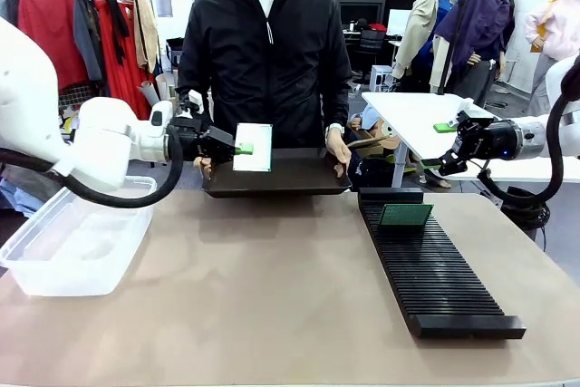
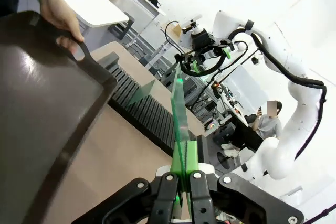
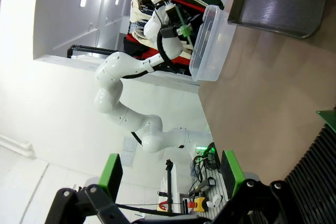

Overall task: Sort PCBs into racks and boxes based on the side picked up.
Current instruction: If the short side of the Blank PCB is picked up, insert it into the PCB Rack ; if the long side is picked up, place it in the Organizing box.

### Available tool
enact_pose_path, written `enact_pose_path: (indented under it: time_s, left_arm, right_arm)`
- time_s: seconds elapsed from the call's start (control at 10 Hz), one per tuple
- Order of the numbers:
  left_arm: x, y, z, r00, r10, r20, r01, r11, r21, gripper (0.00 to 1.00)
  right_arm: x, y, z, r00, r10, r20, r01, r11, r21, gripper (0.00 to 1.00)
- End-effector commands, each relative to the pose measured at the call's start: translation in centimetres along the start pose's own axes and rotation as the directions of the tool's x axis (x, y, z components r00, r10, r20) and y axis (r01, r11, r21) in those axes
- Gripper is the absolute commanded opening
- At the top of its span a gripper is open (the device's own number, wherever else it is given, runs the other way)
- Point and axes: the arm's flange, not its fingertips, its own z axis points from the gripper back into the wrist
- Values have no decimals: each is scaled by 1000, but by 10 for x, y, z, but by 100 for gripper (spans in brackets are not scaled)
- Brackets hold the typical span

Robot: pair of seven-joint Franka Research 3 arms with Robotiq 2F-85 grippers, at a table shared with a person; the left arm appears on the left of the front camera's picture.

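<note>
On the black rack (image 1: 433,271), one upright PCB (image 1: 405,215)

Two circuit boards are counted, one (image 1: 253,147) clamped in the left gripper (image 1: 241,149) and one (image 1: 405,215) beyond it in the single rack (image 1: 435,274), plus one tub (image 1: 72,237) and one tray (image 1: 276,174).

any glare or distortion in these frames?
Front view: the PCB in the left claw is washed out near white. Left wrist view: sheen on the dark tray, wide-angle tilt. Right wrist view: overexposed white wall, scene rolled sideways.
</note>
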Motion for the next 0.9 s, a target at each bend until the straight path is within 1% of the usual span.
enact_pose_path:
  time_s: [0.0, 0.1, 0.2, 0.4, 0.6, 0.8]
  left_arm:
    - [-26, -29, 27, 998, 65, 16, -66, 997, 49, 0]
    - [-38, -37, 45, 995, 90, 42, -93, 992, 87, 0]
    - [-50, -49, 70, 988, 134, 77, -143, 980, 136, 0]
    - [-61, -67, 105, 973, 224, 62, -232, 953, 193, 0]
    - [-61, -89, 133, 951, 306, 45, -307, 919, 245, 0]
    - [-54, -111, 162, 913, 406, 25, -394, 866, 309, 0]
  right_arm:
    - [1, 2, -1, 1000, 21, 7, -21, 1000, 13, 100]
    - [1, 2, -1, 1000, 21, 7, -21, 1000, 13, 100]
    - [1, 2, -1, 1000, 21, 7, -21, 1000, 13, 100]
    - [1, 2, -1, 1000, 21, 7, -21, 1000, 13, 100]
    - [1, 2, -1, 1000, 21, 7, -21, 1000, 13, 100]
    - [1, 2, -1, 1000, 21, 7, -21, 1000, 13, 100]
